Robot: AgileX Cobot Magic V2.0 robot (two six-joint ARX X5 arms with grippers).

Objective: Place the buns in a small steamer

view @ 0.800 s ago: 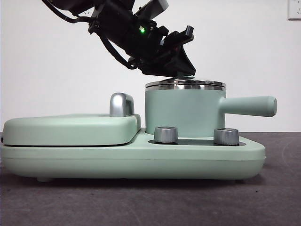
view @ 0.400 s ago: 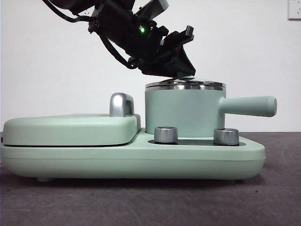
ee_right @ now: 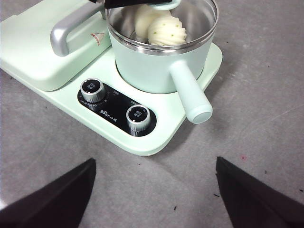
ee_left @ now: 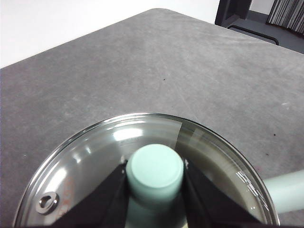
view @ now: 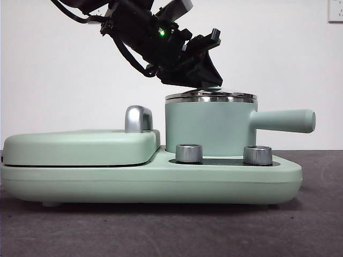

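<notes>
Mint-green cooker base point(view: 161, 179) seen on dark grey table point(view: 161, 230). Flat griddle section point(view: 80, 145) with silver handle point(view: 138, 119) set at one side. Two silver dials point(ee_right: 92, 89) point(ee_right: 137, 115) mounted on black panel point(ee_right: 114, 111).

Left gripper point(view: 206, 80) and its arm staying in place over the small steamer point(view: 209, 128), still clamped on the lid knob point(ee_left: 155, 171).

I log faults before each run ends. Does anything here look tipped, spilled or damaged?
Nothing stands out. Both buns sit inside the small steamer, the glass lid rests level on its rim with the left gripper shut on the knob, and the right gripper is open.
</notes>
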